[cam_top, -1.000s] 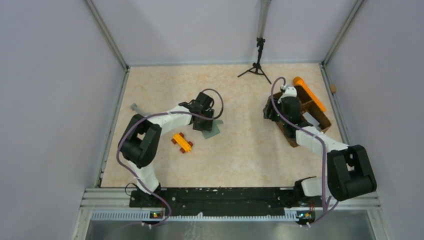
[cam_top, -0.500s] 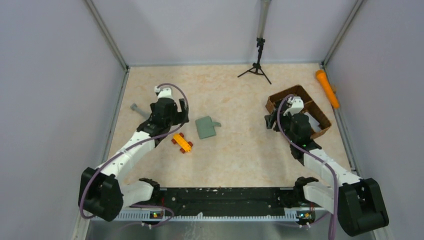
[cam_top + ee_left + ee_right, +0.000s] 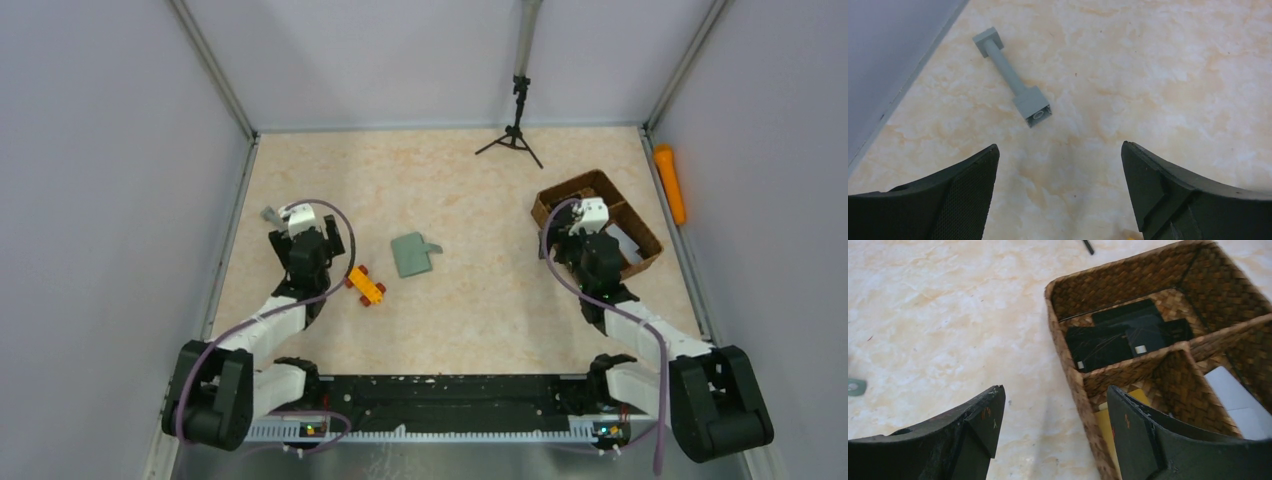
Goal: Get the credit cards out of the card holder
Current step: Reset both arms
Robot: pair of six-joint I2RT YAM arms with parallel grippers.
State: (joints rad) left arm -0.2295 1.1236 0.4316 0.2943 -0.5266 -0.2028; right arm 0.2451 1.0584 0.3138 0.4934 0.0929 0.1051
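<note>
The sage-green card holder (image 3: pixel 411 254) lies flat on the table's middle, with nothing touching it. My left gripper (image 3: pixel 306 252) hangs to its left, open and empty (image 3: pixel 1058 150), above bare table. My right gripper (image 3: pixel 592 250) is open and empty (image 3: pixel 1053 390) over the near-left wall of the brown woven basket (image 3: pixel 560 190). In the right wrist view, black credit cards (image 3: pixel 1120 337) lie in one basket compartment, a yellow card (image 3: pixel 1105 422) in another, and a white card (image 3: pixel 1235 400) in a third.
A grey bar-shaped brick (image 3: pixel 1013 90) lies ahead of the left gripper, near the left wall (image 3: pixel 230 230). An orange toy car (image 3: pixel 365 285) sits between the left gripper and the card holder. An orange stick (image 3: pixel 670 185) rests by the right wall. A small black tripod (image 3: pixel 517 135) stands at the back.
The left gripper moved to the left and both grippers' jaws widened. The left gripper left the card holder on the table. The orange stick moved from the basket to the right wall.
</note>
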